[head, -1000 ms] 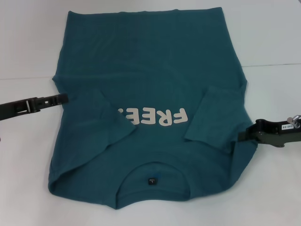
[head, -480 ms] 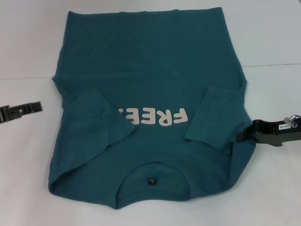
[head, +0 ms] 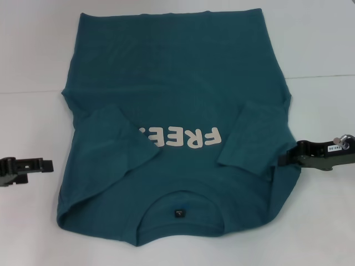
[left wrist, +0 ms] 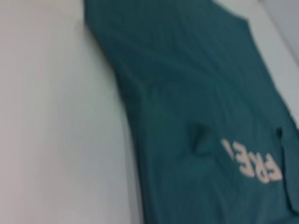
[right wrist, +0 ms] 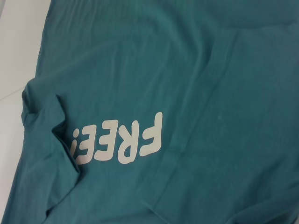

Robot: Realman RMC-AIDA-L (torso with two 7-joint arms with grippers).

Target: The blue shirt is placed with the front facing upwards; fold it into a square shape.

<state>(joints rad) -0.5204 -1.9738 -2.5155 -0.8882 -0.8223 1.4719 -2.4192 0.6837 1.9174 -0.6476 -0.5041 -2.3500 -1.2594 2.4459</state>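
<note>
The blue shirt (head: 177, 83) lies flat on the white table, front up, with its collar and dark tag (head: 178, 213) towards me. Cream letters "FREE" (head: 186, 138) cross the chest. Both short sleeves are folded inward: one (head: 119, 141) partly covers the last letter, the other (head: 258, 136) lies beside the first. My left gripper (head: 49, 165) hovers low at the left, a little off the shirt's edge, holding nothing. At the opposite edge, just below the folded sleeve, is my right gripper (head: 284, 158). Both wrist views show the shirt (left wrist: 187, 93) (right wrist: 187, 70).
The white table (head: 33, 55) surrounds the shirt on all sides, with a faint seam line (head: 321, 75) running across it behind the sleeves. Nothing else lies on it.
My left gripper has drawn back from the shirt's left edge, moving outward and then nearer to me. The right gripper has barely shifted. The shirt has not changed.
</note>
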